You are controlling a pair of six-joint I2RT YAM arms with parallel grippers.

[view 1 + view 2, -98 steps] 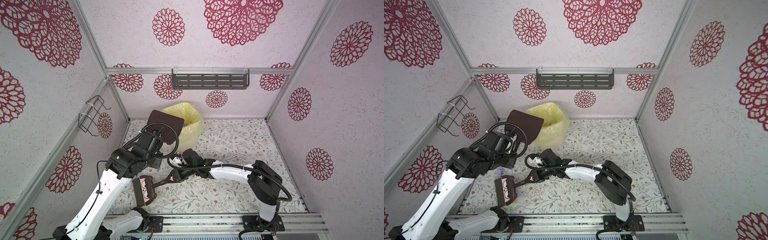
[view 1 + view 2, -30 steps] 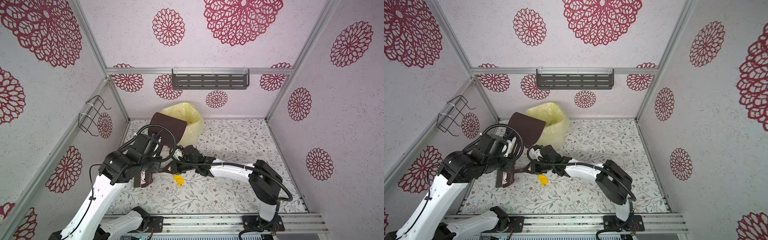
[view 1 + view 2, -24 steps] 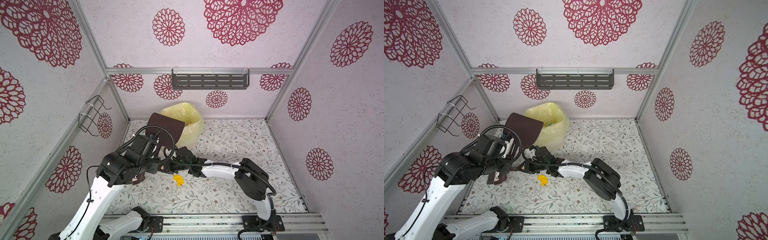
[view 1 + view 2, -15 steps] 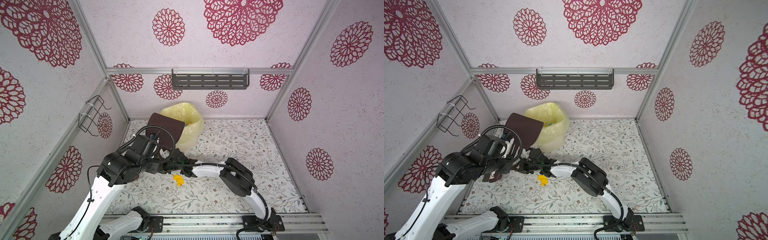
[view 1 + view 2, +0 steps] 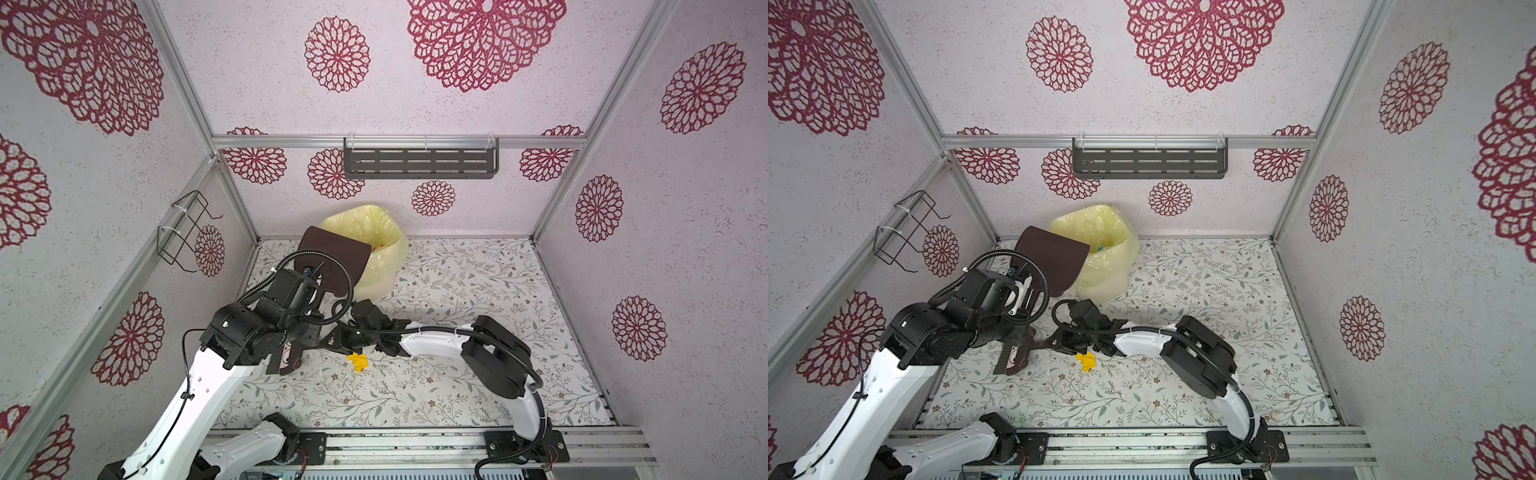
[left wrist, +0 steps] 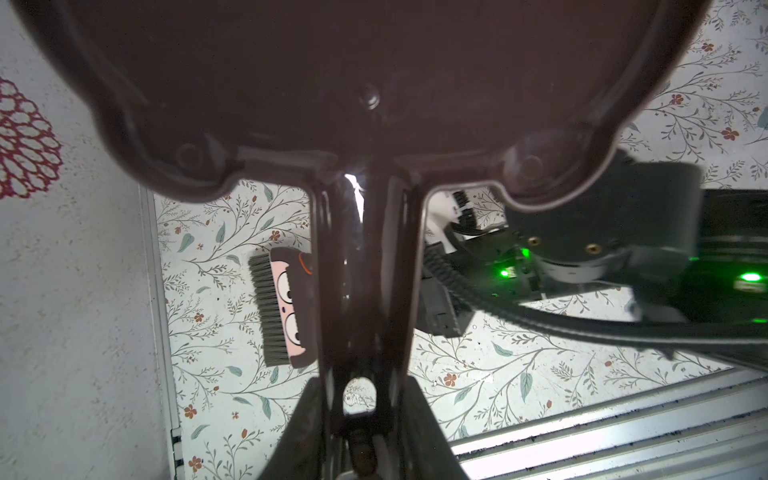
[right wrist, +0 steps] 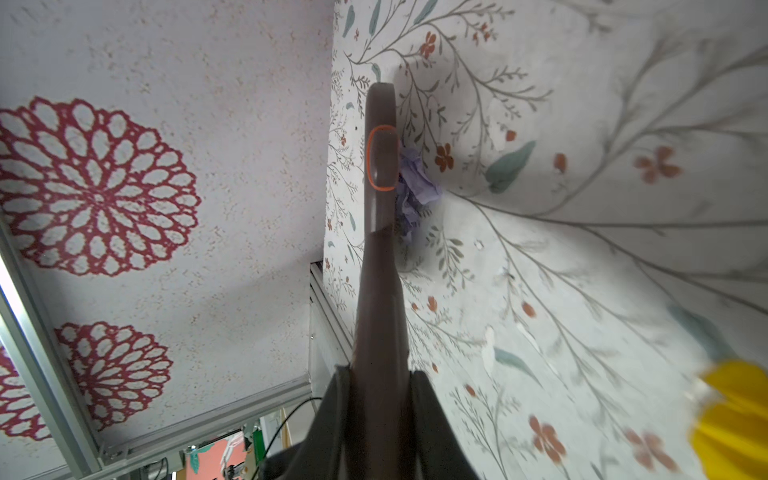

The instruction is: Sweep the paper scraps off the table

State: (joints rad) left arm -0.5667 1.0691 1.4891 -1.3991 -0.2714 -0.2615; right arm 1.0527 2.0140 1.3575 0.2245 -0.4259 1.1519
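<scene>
brown plastic fills most of the left wrist view: the dustpan point(image 6: 374, 83) is held up off the counter point(image 5: 457, 291), its pan tipped toward the far left corner and overlapping the rim of the yellow bin bag point(image 5: 382, 257) in both top views. the left gripper point(image 6: 359, 399) has its jaws closed tight on the dustpan's handle, nothing else between them. a few small coloured bits show inside the bag point(image 5: 1100, 248), too small to make out clearly. the right gripper point(image 7: 380, 386) reaches across to the left half of the counter, its jaws clamped fully on the thin handle of the brush point(image 5: 286, 361), a brown brush with a pink cartoon face and grey bristles. the brush head sits low near the left wall, under the left arm, bristles pointing left; whether they touch the counter cannot be told. a yellow scrap point(image 5: 359, 361) lies on the counter just beside the right gripper, on its near side, apart from the brush head. a lilac scrap point(image 7: 413, 187) rests on the counter right against the side of the brush head, seen only from the right wrist. the right half of the counter shows only its leaf print.
</scene>
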